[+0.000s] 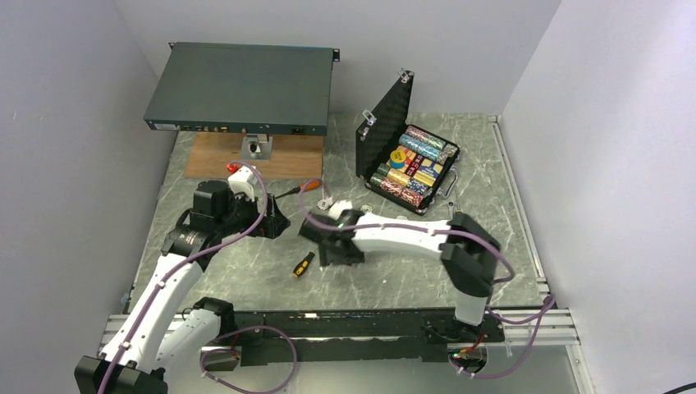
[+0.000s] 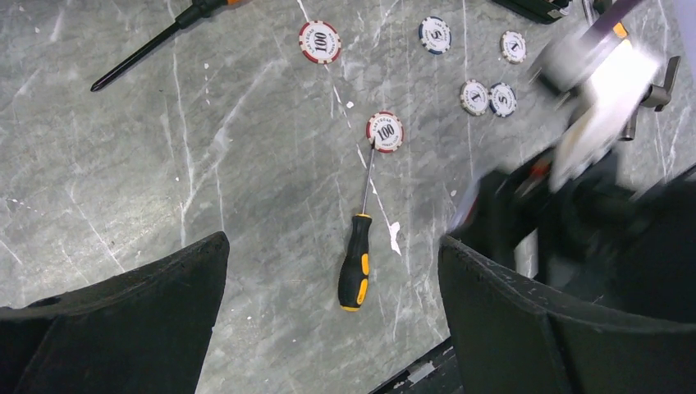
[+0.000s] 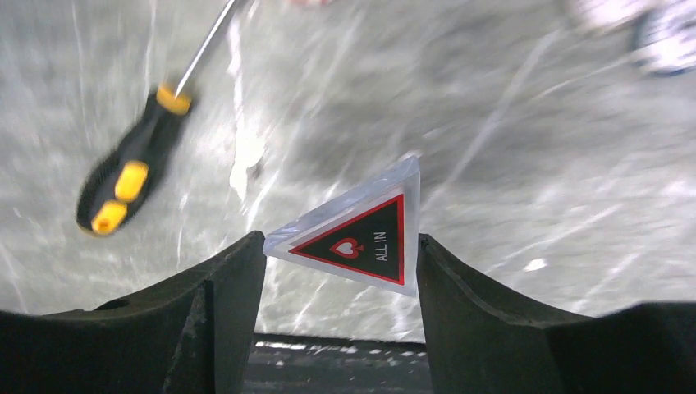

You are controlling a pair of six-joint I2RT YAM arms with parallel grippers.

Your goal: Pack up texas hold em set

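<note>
A clear triangular token [image 3: 361, 240], red-edged and marked "ALL IN", is pinched in the right hand [image 3: 341, 246] above the grey marbled desk [image 3: 533, 164]; the left hand [image 2: 332, 246] is held spread over a screwdriver [image 2: 355, 271] and loose chips [image 2: 386, 131]. Farther back, the case [image 1: 384, 123] is seen open, with chip rows [image 1: 414, 160] inside, between white walls [image 1: 66, 123]

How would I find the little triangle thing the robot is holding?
Follow the white right arm across the grey marble table to its right gripper. Pinched there is a clear triangle token, red-edged, with a heart and ALL IN; the loose chips nearby are round.
</note>
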